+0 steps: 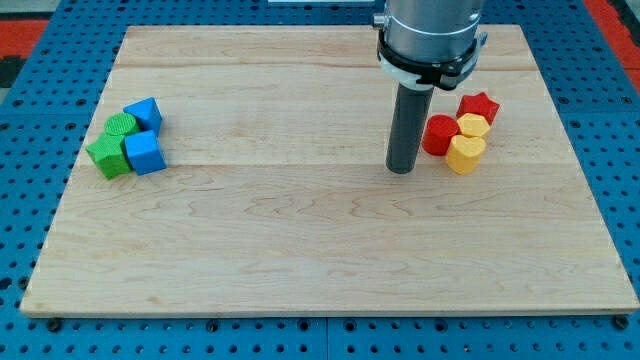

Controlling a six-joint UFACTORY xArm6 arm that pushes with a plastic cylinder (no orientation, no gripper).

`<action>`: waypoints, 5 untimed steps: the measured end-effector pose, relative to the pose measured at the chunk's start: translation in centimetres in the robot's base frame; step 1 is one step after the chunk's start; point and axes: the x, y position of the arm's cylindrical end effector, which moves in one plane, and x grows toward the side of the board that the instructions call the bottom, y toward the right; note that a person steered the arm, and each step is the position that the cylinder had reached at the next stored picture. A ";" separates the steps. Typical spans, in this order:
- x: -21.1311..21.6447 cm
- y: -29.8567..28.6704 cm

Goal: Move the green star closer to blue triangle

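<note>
Resting on the wooden board [300, 250] toward its right edge, my tip [401, 170] is holding nothing, just left of the red cylinder [437, 134]; you are seeing the green star [107, 157] sitting near the left edge, touching a blue block [146, 153]

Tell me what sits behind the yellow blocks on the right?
Behind the two yellow blocks a red star shows; a red block sits left. My tip stands apart, further left. The star's lower part is covered.

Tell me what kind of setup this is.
Likely a lab tabletop pushing rig: a wooden board on a blue pegboard base, small coloured blocks such as the green star, and my tip left of the red-and-yellow cluster.
</note>
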 end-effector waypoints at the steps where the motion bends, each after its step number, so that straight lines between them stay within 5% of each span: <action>1: 0.0 0.0; 3: -0.8 -0.2; 5: 1.2 -7.9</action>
